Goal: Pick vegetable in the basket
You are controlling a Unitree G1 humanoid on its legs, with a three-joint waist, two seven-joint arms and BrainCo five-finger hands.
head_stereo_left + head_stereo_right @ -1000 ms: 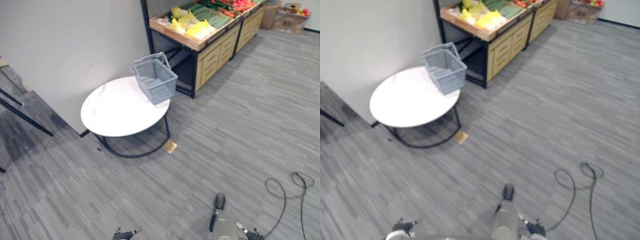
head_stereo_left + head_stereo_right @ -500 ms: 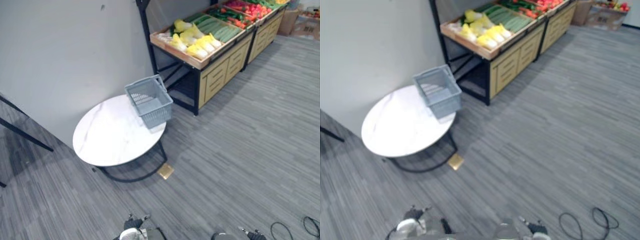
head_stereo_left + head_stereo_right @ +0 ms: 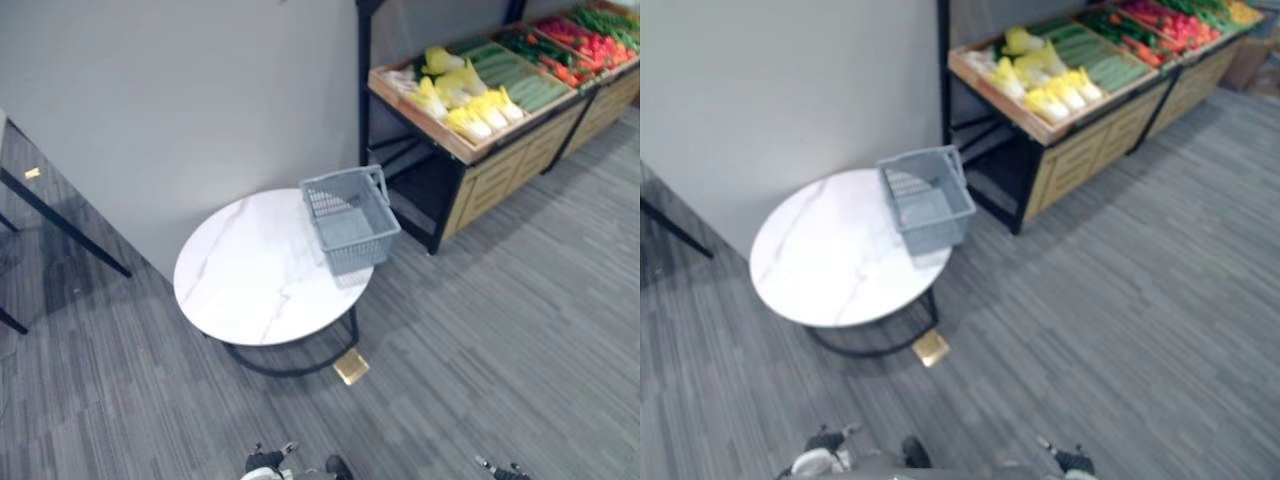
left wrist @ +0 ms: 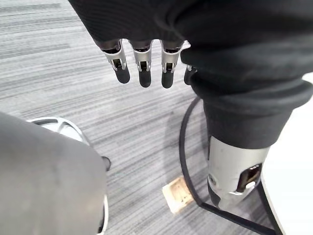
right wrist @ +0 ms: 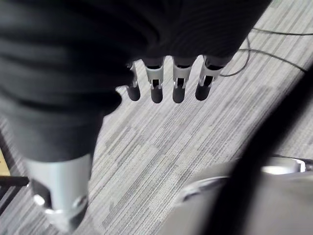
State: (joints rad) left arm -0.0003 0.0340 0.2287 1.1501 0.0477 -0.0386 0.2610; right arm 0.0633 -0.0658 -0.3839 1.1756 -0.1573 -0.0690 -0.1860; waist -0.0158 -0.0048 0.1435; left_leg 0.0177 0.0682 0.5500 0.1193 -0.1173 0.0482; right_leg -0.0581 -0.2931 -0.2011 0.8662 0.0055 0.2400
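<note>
Left eye view: grey mesh basket (image 3: 350, 220) sits on the round white marble-look surface (image 3: 250, 285), at the edge nearest the produce stand (image 3: 490, 185). Vegetables are up on the stand's sloped wooden tray, well apart from the basket: yellow-white leafy heads (image 3: 470, 100) nearest, long green ones (image 3: 520, 80) next, red ones (image 3: 590, 45) farthest. The stand's black post (image 3: 363, 90) rises between basket and tray, against the grey wall (image 3: 200, 100). Small tan block (image 3: 351, 366) lies on the carpet floor (image 3: 500, 350) by the surface's black ring frame (image 3: 290, 368). Black slanted legs (image 3: 60, 220) of some other piece at far left by the wall. Any labels on the stand: too small to tell.

Left wrist view: left hand (image 4: 143, 61) hangs over the carpet, fingers straight and relaxed, nothing in it. Ring frame, tan block and surface rim show past it.

Right wrist view: right hand (image 5: 178, 81) likewise, fingers straight and loose, holding nothing, over carpet.
</note>
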